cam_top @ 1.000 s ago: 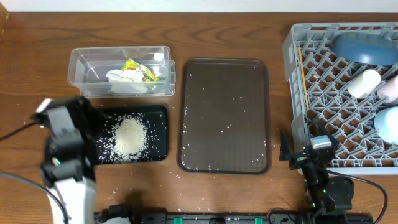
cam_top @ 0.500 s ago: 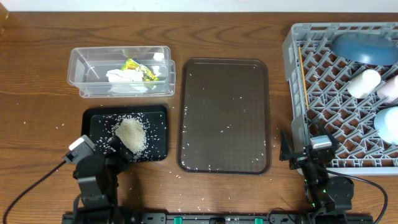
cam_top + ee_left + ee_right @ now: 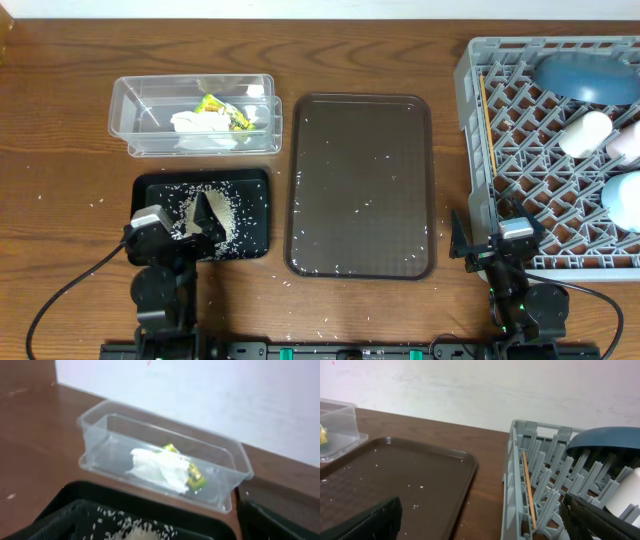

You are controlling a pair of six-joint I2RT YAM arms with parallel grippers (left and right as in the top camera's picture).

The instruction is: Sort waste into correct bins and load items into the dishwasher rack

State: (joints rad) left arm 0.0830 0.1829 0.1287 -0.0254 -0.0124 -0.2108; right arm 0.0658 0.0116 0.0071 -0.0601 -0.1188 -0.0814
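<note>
Clear tub: a clear plastic rectangular tub (image 3: pixel 130 115) stands at the back left of the wooden table (image 3: pixel 60 170).
Tub contents: a crumpled white tissue (image 3: pixel 205 128) with a small yellow-green snack wrapper (image 3: pixel 225 110) lying against it.
Black tray: a shallow black rectangular tray (image 3: pixel 255 215) sits just in front of the tub.
Rice: a heap of loose white rice grains (image 3: pixel 225 210) lies in the black tray.
Left claw: the left gripper (image 3: pixel 160 510) hangs over the black tray's near edge, fingers spread, nothing between them.
Brown tray: a larger brown serving tray (image 3: pixel 360 185) in the middle is dotted with stray grains.
Right claw: the right gripper (image 3: pixel 480 520) hangs beside the rack's front left corner, fingers apart and empty.
Rack: a big square grey plastic crate with a lattice floor (image 3: pixel 475 130) stands at the right.
Rack contents: a thin wooden chopstick lies along its left wall, with a large blue bowl (image 3: pixel 590 75) at the back, a white cup (image 3: pixel 585 133) on its side and a small light-blue bowl (image 3: pixel 622 200) at the right edge.
</note>
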